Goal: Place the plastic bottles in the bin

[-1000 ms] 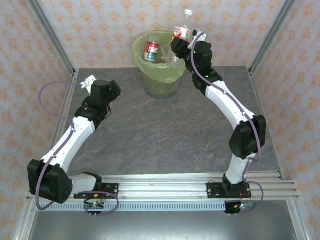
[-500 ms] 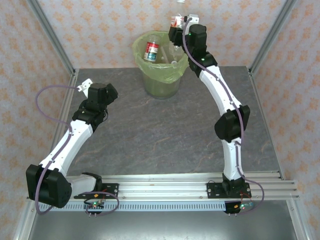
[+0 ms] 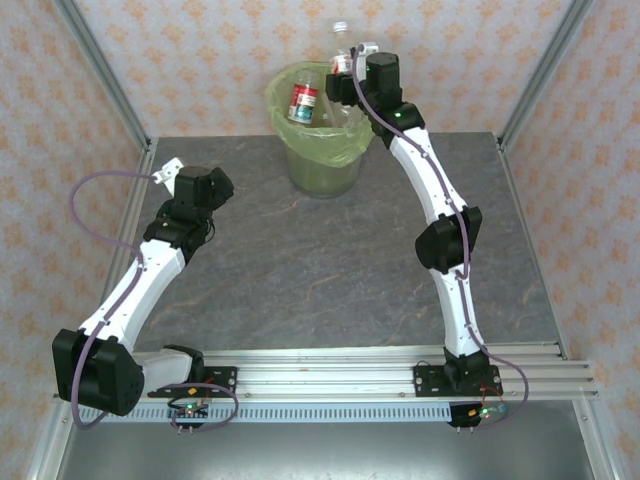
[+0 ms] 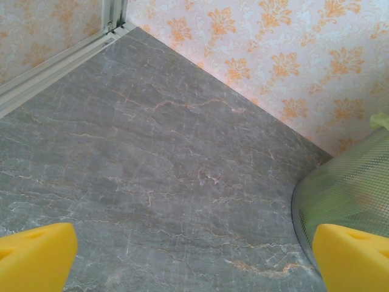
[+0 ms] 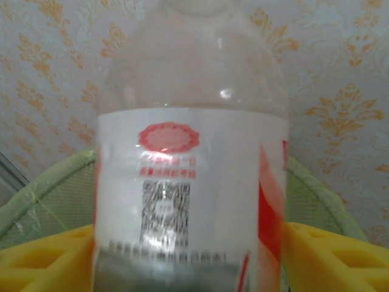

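The bin [image 3: 322, 155], lined with a light green bag, stands at the back of the table. A bottle with a red label [image 3: 303, 102] lies inside it. My right gripper [image 3: 348, 66] is held high over the bin's right rim, opening around a clear bottle with a white cap and white-and-red label [image 3: 341, 50]. Up close in the right wrist view that bottle [image 5: 189, 182] stands between my yellow fingers [image 5: 331, 255], with the bin's green rim [image 5: 55, 182] behind it. My left gripper [image 4: 191, 255] is open over bare table, the bin's mesh wall [image 4: 346, 194] at its right.
The table [image 3: 300, 260] is grey marble-patterned, walled by patterned panels with metal posts [image 3: 100, 75] at the back corners. The left arm [image 3: 160, 240] rests at the table's left side, its gripper to the left of the bin.
My right arm has stretched further and swung left, carrying the bottle a little left and down over the bin. The left arm has barely moved.
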`<act>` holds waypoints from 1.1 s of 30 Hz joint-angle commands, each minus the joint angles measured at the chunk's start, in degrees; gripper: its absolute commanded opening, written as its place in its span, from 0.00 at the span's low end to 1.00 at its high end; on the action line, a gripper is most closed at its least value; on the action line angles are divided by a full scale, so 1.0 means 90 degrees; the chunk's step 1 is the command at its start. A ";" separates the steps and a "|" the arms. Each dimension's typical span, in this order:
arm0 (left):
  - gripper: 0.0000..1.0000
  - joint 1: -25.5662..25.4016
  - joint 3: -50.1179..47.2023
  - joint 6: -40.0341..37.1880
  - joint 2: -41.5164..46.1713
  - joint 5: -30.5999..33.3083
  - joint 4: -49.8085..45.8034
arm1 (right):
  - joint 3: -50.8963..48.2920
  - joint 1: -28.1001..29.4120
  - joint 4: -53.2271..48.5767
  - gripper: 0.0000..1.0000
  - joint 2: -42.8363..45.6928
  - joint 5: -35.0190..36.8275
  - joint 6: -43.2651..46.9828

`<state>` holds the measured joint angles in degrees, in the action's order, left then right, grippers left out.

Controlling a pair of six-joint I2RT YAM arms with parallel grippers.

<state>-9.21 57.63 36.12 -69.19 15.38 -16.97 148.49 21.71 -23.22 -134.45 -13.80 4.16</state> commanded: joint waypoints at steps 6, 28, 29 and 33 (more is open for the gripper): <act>1.00 0.0057 0.0000 0.0156 -0.0254 -0.0126 0.0113 | -0.0093 -0.0018 -0.0069 0.82 0.0374 -0.0289 0.0172; 1.00 0.0271 -0.0265 -0.0200 -0.0167 -0.0342 0.0616 | -0.4658 -0.0038 0.1240 0.99 0.4198 0.0117 0.0770; 1.00 0.0305 -0.0311 -0.0278 -0.0132 -0.0305 0.0644 | -0.5006 -0.0038 0.1479 0.99 0.4375 0.0150 0.0788; 1.00 0.0416 -0.0411 -0.0748 -0.0084 0.0042 0.0590 | -0.6526 -0.0033 0.2383 0.99 0.5311 0.0494 0.0836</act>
<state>-6.20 54.83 33.32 -71.61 12.69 -12.91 94.91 21.69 -8.93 -90.80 -12.82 10.57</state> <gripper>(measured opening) 0.999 0.991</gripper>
